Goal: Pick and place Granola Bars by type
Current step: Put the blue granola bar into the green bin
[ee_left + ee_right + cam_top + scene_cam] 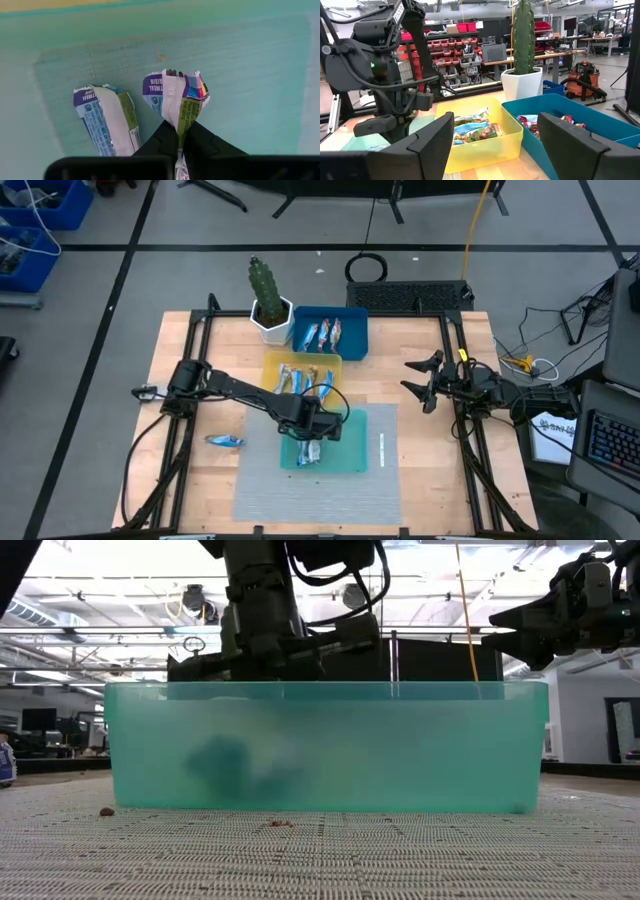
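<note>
Here the left gripper's [179, 145] jaws pinch a crinkled purple-and-white granola bar [175, 97], apparently above the teal tray [260, 75].

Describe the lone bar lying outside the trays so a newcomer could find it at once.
Start at the teal tray near the table's front. Look past its left wall, on the near side of the left arm, to bare wood. The blue-and-silver bar there lies alone; every other bar sits in a tray.

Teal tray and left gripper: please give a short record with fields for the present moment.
left gripper: shut on a granola bar, over the teal tray
teal tray contents: one other bar lying flat
yellow tray: holds several bars
blue tray: holds several bars
loose bar: on the table, left of the teal tray
right gripper: open, waiting at the table's right side
</note>
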